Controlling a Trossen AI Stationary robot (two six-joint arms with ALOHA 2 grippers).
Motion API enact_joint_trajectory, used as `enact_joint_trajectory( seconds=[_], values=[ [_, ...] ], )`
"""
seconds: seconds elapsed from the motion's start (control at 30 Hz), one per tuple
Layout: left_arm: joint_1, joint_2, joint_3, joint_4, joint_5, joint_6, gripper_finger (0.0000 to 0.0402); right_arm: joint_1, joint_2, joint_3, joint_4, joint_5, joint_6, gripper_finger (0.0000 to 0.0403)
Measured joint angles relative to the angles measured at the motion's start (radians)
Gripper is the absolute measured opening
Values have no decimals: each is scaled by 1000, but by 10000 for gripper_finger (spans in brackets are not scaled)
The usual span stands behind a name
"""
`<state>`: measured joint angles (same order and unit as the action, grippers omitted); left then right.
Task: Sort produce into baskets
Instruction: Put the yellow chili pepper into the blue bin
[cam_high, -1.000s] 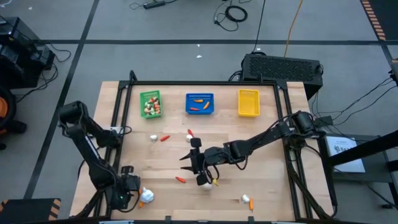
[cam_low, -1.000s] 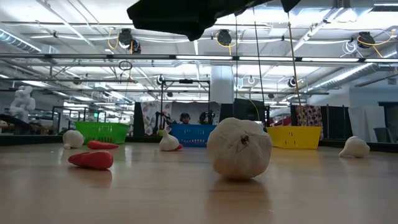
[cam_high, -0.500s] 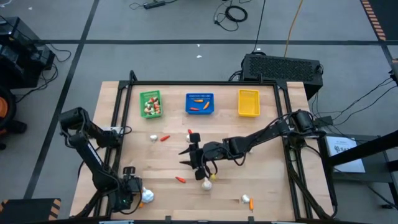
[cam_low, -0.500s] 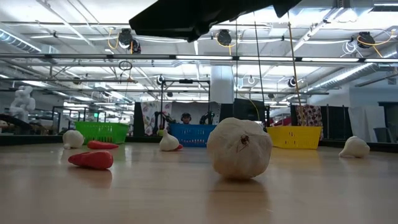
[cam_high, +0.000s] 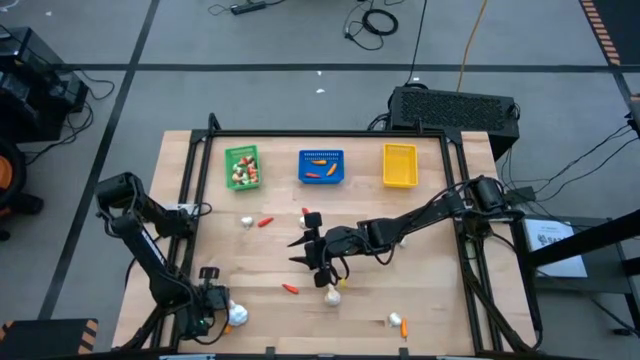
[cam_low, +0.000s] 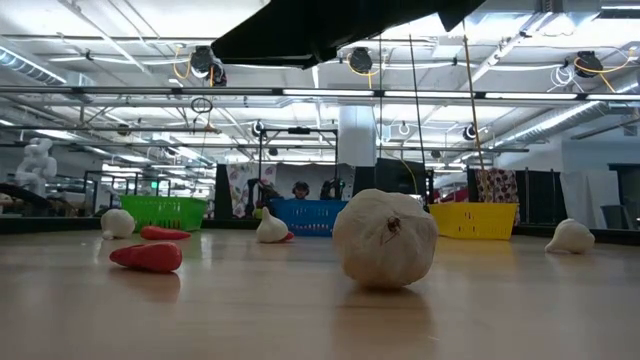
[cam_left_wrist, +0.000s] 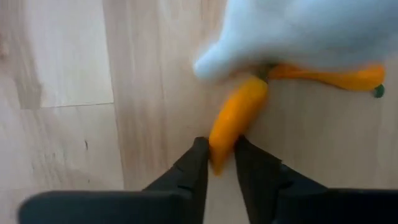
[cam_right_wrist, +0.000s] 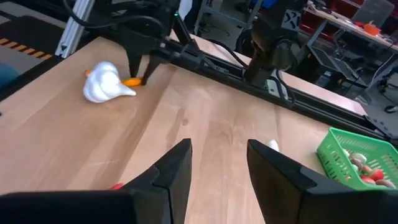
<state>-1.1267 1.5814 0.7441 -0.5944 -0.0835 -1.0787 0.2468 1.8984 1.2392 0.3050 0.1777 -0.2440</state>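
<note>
At the table's near-left corner, left fingers (cam_left_wrist: 217, 163) pinch an orange pepper (cam_left_wrist: 235, 116); right fingers (cam_right_wrist: 217, 163) gape.

Green basket (cam_high: 242, 167), blue basket (cam_high: 321, 166), yellow basket (cam_high: 399, 165), white garlic bulb (cam_low: 385, 239), orange pepper (cam_left_wrist: 235, 118)

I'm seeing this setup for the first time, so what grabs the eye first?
The left gripper at the table's near-left corner, closed on an orange pepper beside a white garlic bulb. Mid-table, the right gripper hovers open above another garlic bulb. Along the far edge stand the green basket, blue basket and yellow basket.
</note>
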Motion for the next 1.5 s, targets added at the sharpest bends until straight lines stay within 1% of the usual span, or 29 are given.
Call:
enact_joint_trajectory(
  seconds=[0.1,0.2,0.23,0.33,0.37,0.43,0.5,0.57,0.6,0.67,0.7,0.77,0.83,0.9,0.97,1.03,1.1,1.23,1.4,1.5],
  values=[
    [0,-3,0,-4,13,43,44,0,0,0,11,1,34,146],
    [1,-30,-2,-31,10,68,19,1,0,0,16,0,56,146],
    [1,-46,-2,-48,0,67,14,2,0,0,18,0,57,146],
    [6,-107,-11,-186,-53,27,10,0,0,0,25,0,63,146],
    [12,-130,-9,-206,-72,9,9,-3,0,0,26,0,75,146],
    [20,-180,-4,-275,-150,-31,8,-5,0,0,26,0,104,146],
    [30,-224,-9,-317,-268,-38,8,-5,8,0,40,-10,127,146],
    [43,-266,-5,-284,-432,-31,8,-6,19,0,53,-65,130,146],
    [52,-285,-4,-276,-523,-23,8,-5,36,0,94,-94,123,146],
    [77,-306,-5,-231,-662,21,7,0,63,0,148,-121,89,146],
    [93,-315,-5,-198,-713,51,7,5,77,-1,178,-128,61,146],
    [130,-324,-5,-123,-774,118,7,14,112,0,268,-123,-21,146],
    [170,-320,-5,-33,-780,198,7,22,143,0,331,-113,-101,146],
    [211,-314,-5,67,-775,278,7,31,176,0,396,-74,-153,146],
    [244,-305,-5,149,-748,356,6,39,193,0,443,-31,-184,146],
    [268,-300,-5,194,-715,413,6,45,196,0,471,-20,-220,146],
    [286,-298,-5,207,-689,436,6,49,196,1,477,-18,-238,146],
    [303,-298,-5,195,-655,433,6,50,196,1,475,-18,-241,146],
    [303,-298,-5,200,-653,433,6,50,196,1,469,-17,-239,145],
    [303,-298,-5,200,-653,432,6,50,195,1,469,-17,-224,138]
  ],
)
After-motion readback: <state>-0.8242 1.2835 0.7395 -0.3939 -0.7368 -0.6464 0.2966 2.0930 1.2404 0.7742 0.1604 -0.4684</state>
